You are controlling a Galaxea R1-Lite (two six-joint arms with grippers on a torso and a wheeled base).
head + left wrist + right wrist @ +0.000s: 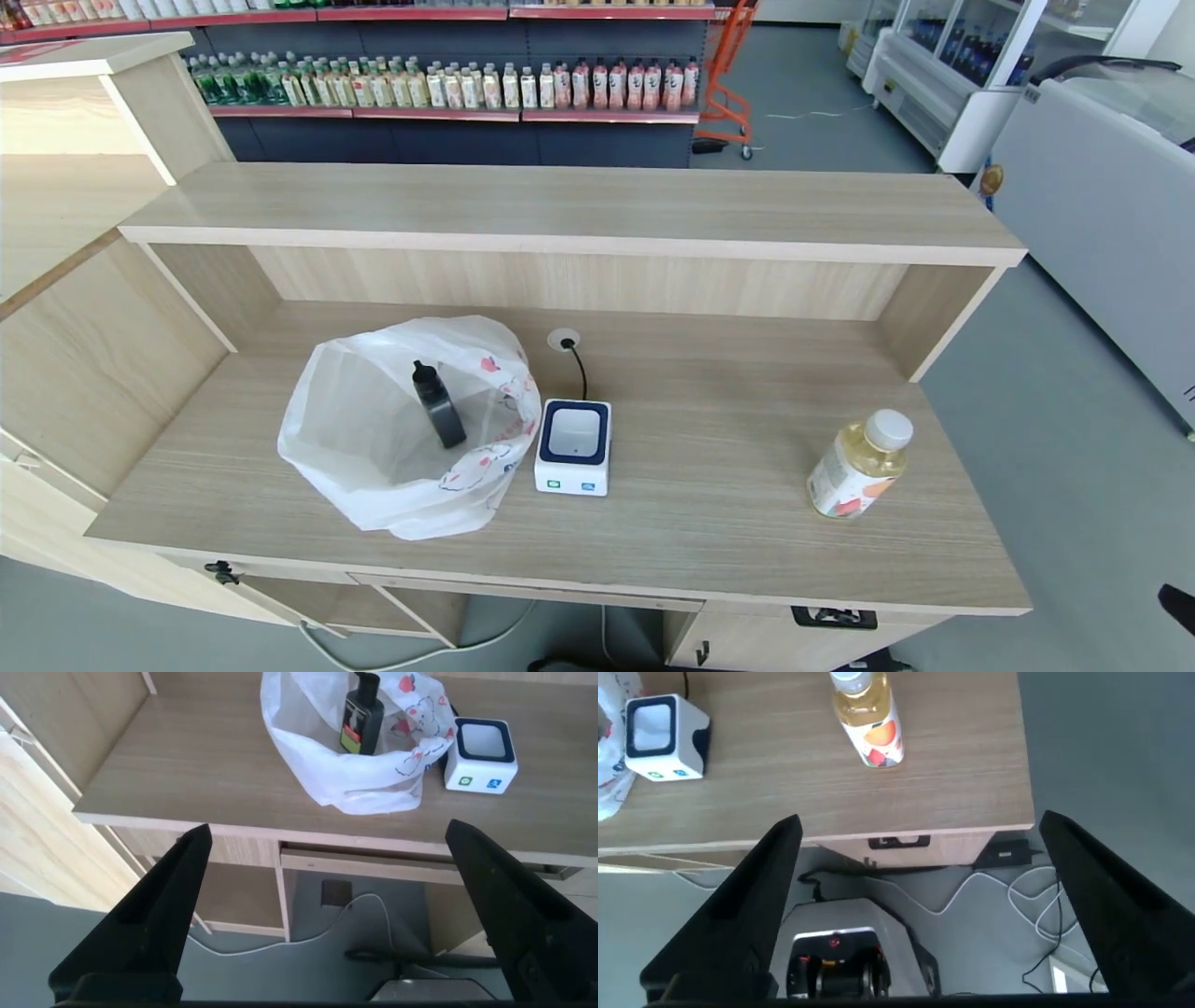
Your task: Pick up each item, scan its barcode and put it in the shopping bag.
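A dark bottle is seen inside the white shopping bag at the bench's left. The scanner is set just right of the bag, and a yellow drink bottle is stood well apart at the right. The left claw and right claw are held spread off the near edge.

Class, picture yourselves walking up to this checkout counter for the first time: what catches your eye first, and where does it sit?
The white bag, open on the left half of the counter, draws the eye first, with a black bottle leaning inside it. Just to its right sits a white scanner, and far to the right a yellow drink bottle stands alone.
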